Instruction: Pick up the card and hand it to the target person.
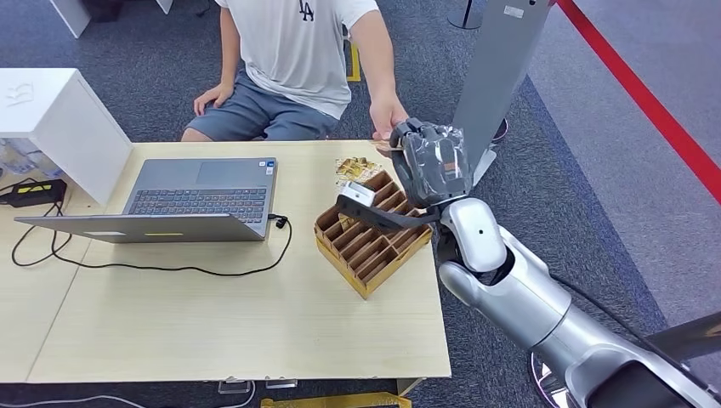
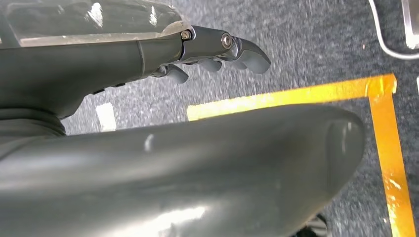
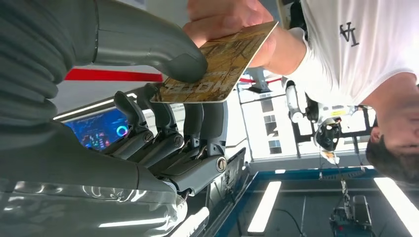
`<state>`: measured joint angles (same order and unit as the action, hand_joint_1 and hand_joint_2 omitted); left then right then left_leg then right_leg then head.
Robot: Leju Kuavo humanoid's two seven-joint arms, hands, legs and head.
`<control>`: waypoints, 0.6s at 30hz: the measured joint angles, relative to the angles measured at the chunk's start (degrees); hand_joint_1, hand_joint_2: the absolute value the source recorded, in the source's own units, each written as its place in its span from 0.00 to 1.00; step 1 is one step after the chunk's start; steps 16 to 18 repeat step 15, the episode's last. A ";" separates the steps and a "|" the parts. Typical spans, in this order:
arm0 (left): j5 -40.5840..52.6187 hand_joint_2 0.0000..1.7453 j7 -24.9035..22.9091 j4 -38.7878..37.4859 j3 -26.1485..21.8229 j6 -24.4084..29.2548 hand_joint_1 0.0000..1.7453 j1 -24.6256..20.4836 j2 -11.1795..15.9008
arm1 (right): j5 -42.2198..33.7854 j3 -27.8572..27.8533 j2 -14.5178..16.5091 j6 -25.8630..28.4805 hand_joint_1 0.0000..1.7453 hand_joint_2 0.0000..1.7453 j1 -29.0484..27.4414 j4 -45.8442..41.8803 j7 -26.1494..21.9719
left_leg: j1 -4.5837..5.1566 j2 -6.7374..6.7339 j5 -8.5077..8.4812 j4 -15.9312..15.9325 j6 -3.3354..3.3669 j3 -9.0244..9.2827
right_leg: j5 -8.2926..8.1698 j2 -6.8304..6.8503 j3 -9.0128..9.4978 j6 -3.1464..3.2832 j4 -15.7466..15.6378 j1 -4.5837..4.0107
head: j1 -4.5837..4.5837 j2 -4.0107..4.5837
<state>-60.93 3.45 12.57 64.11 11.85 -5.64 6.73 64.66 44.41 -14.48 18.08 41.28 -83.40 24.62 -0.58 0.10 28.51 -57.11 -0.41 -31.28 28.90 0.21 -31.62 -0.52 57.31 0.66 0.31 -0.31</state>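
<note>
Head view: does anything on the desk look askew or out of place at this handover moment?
The brown divided card box sits turned at an angle to the desk edges, near the right side. A few cards lie loose beside it. The laptop sits straight. Nothing looks spilled or damaged.

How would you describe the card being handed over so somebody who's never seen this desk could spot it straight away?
Start at the wooden desk and go to its far right corner, where the robot's right hand is raised toward the seated person. The card sits between the robot's thumb and fingers, with the person's hand gripping its other end. It is gold-brown and patterned, and unlike the similar cards by the slotted cardboard organizer, it is off the desk.
</note>
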 joint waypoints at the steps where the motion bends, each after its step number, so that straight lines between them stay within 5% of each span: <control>1: -0.18 1.00 0.00 0.01 -0.01 -0.70 0.00 0.00 0.00 | 0.07 -0.25 -0.15 0.00 0.52 1.00 -0.81 -0.83 -0.29 | 0.00 0.00 0.00 0.00 0.00 -0.01 | 0.00 0.00 -0.01 0.00 0.00 0.00 | 0.00 0.00; 2: -0.36 1.00 0.00 0.01 -0.01 -1.37 0.00 0.00 0.00 | 0.05 -0.42 -0.29 0.00 0.42 1.00 -1.53 -1.52 -0.58 | 0.00 0.00 0.00 0.00 0.00 -0.01 | 0.00 0.00 -0.01 0.00 0.00 0.00 | 0.01 0.00; 4: -0.74 0.50 0.01 0.02 -0.02 -2.47 0.00 -0.01 0.00 | -0.18 -0.61 -0.52 0.00 0.15 1.00 -2.76 -2.63 -1.12 | 0.00 0.00 0.01 0.00 0.00 -0.01 | 0.00 -0.01 -0.02 0.00 0.00 0.00 | 0.00 0.00; 6: -1.22 0.00 0.08 0.01 -0.04 -3.20 0.00 -0.02 0.00 | -0.50 -0.94 -0.66 -0.02 0.00 1.00 -3.91 -3.46 -1.69 | 0.00 0.00 0.01 0.00 0.00 -0.01 | 0.00 -0.01 -0.02 0.00 0.00 0.00 | -0.04 0.00; 18: -2.57 0.00 0.10 0.00 -0.23 -2.77 0.00 -0.01 0.00 | -7.09 -2.82 -0.87 1.94 0.00 1.00 -7.94 -4.67 -5.93 | 0.00 0.00 0.00 0.01 0.00 0.01 | 0.00 0.01 0.02 0.00 0.00 0.00 | -0.06 0.00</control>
